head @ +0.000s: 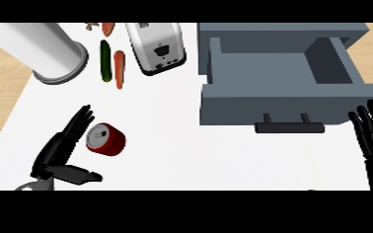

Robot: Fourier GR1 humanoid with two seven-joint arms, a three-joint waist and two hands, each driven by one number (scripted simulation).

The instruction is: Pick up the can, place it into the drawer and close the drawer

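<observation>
Can [106, 139], red, stands upright at lower left of the white counter [182, 150]. Left hand [56, 150] sits just beside it, fingers straight, thumb spread apart, holding nothing. Curling round the can's middle should precede lifting toward the open drawer [277, 103], upper right.

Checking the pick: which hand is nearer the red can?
Left. The left hand lies open just left of the can; the right hand rests open at the view's right edge, beyond the drawer.

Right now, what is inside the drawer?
The drawer shows only its bare grey floor and walls; nothing lies in it. Its rear, under the housing, is covered. The can lies outside, by the left robot hand.
</observation>
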